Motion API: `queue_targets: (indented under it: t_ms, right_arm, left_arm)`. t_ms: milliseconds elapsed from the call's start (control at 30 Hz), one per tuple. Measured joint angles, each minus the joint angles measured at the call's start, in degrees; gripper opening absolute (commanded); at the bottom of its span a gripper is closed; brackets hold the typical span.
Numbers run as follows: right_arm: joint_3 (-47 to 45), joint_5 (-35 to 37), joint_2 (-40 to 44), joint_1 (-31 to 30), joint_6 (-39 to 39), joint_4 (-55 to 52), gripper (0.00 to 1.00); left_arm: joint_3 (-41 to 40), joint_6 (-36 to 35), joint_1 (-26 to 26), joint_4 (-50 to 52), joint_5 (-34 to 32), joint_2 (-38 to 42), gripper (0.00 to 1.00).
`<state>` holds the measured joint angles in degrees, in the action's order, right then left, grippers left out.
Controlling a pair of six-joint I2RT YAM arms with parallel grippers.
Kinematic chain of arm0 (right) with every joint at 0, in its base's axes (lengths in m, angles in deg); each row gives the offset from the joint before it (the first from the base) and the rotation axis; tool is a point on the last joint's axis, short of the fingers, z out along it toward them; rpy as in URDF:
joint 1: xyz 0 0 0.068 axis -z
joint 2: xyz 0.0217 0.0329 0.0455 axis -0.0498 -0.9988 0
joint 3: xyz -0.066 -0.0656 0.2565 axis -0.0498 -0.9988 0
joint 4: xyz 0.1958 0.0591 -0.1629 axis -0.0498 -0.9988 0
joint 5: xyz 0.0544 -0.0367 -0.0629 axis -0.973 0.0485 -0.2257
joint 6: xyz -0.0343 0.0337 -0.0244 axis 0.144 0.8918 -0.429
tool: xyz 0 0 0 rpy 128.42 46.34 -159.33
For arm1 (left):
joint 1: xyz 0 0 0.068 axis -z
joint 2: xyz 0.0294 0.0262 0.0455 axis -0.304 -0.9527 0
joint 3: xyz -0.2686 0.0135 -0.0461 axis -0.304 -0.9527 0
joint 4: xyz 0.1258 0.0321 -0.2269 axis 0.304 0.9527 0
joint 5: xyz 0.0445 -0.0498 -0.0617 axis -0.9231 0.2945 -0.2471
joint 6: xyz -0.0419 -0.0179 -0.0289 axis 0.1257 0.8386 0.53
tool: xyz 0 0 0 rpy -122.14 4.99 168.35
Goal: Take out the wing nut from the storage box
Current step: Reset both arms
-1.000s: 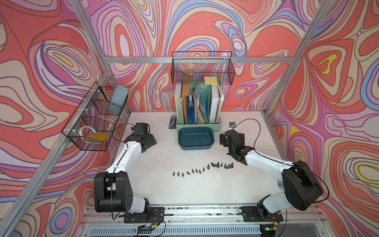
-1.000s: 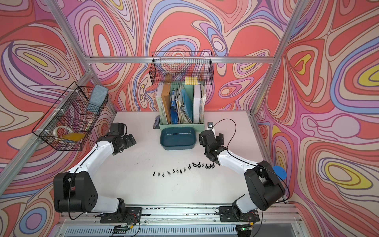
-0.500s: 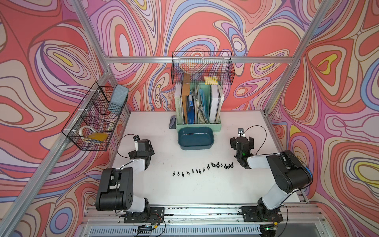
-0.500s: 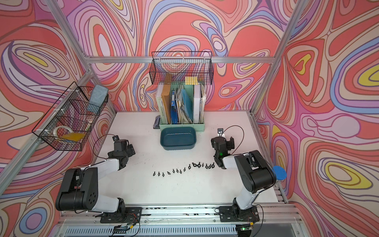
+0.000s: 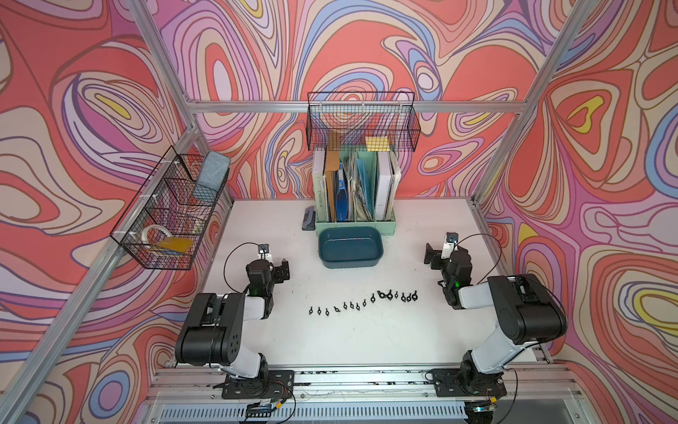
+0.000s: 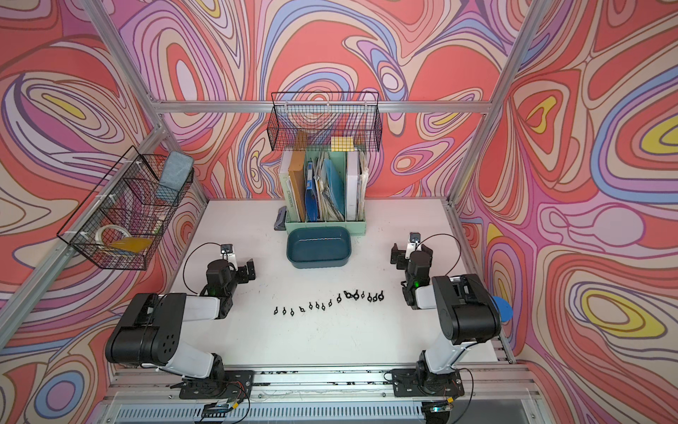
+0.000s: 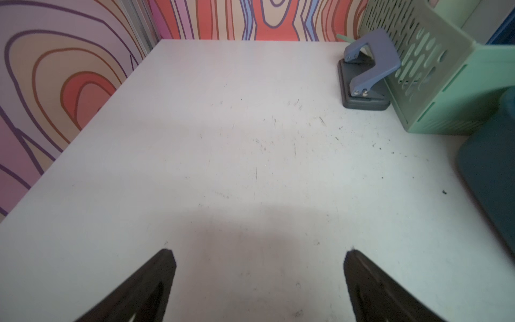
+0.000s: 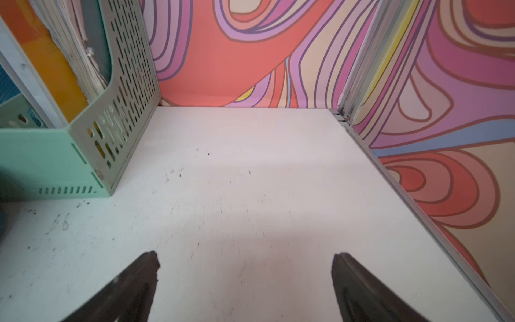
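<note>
Now, only the top views show you the wing nuts [image 5: 352, 305] lined up mid-way across the counter [image 5: 330, 348], outside the storage box [image 5: 350, 263] near its back edge. The wrist views show left jaws and right jaws spread wide, empty. The right jaws have pulled back from the box's side.

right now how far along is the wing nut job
Looks not started: the box shows only bare floor in both top views, and a row of nuts lies on the table in front of it. In hand: nothing; left gripper and right gripper are open and empty. Left: the whole row of nuts.
</note>
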<state>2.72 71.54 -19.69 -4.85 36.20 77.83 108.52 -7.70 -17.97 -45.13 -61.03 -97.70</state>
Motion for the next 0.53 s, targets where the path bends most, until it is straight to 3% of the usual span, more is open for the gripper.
queue_targets:
  t_ms: [133,533]
  right_arm:
    - [-0.6,-3.0,-0.6,0.4,0.6,1.0,0.98]
    - [-0.1,-3.0,-0.6,0.4,1.9,1.6,0.98]
  left_arm:
    - [0.1,-0.5,0.0,-0.9,0.0,0.0,0.99]
    - [0.3,-2.0,0.7,-1.5,1.4,0.0,0.99]
